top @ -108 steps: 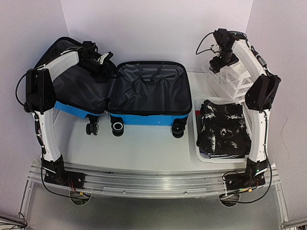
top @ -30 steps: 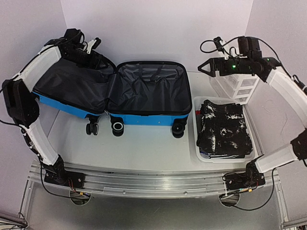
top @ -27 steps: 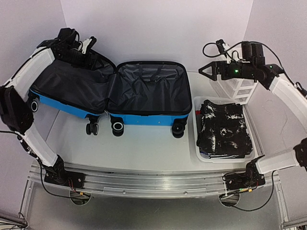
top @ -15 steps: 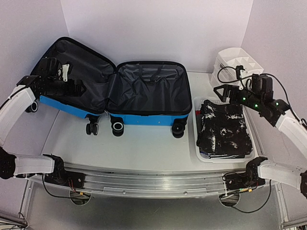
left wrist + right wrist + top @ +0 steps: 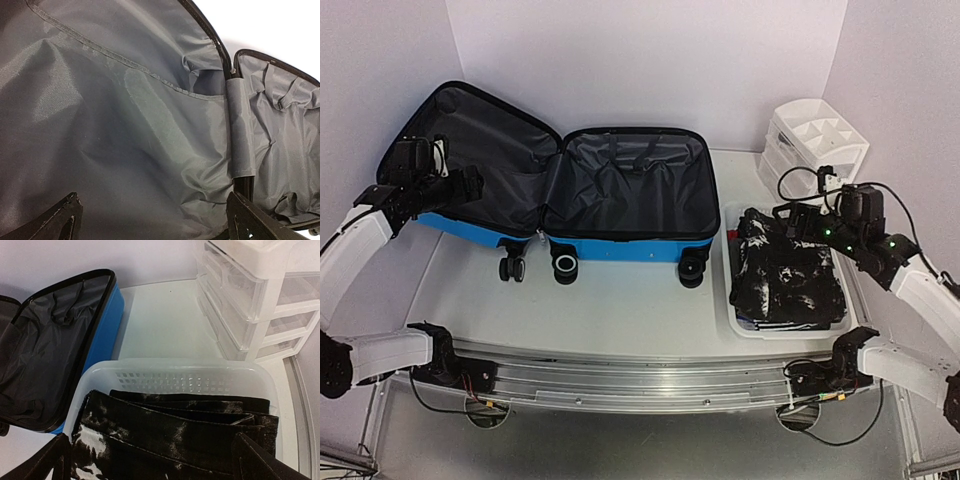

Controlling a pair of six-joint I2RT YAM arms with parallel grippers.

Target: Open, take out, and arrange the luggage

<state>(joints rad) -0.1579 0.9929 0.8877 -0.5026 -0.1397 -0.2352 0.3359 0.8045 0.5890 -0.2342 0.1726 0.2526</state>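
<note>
1. My left hand [image 5: 157,227]: fingers spread as wide as they go, nothing between them; it hangs over the left half of the luggage [image 5: 620,190], pointing at bare grey lining.
2. My right hand [image 5: 155,462]: equally wide and empty; it hovers above the folded dark clothes [image 5: 170,425] in the white mesh basket [image 5: 175,371]; as far as I can judge it is not touching them.
3. The luggage sits at the back left of the tabletop [image 5: 620,305] with its wheels toward me; it is unzipped and spread open like a book, the left half tipped up higher than the right.
4. Both halves show only crumpled grey lining and a stitched seam; I see no contents; whether a pocket behind the lining hides anything, I cannot tell.
5. The basket stands just right of the luggage, near its right-hand wheel; the clothes in it lie as a neat folded stack.
6. A white drawer organizer [image 5: 815,140] stands behind the basket in the far right corner; I cannot make out what its drawers hold.
7. Progress, as I judge it: opening is done; taking out looks done, with the shell bare; arranging looks done or nearly so, with the clothes stacked in the basket.
8. What may be left: a check of the lining pocket, perhaps squaring the stack; with both hands empty and clear, I would put this near the end of the job.
</note>
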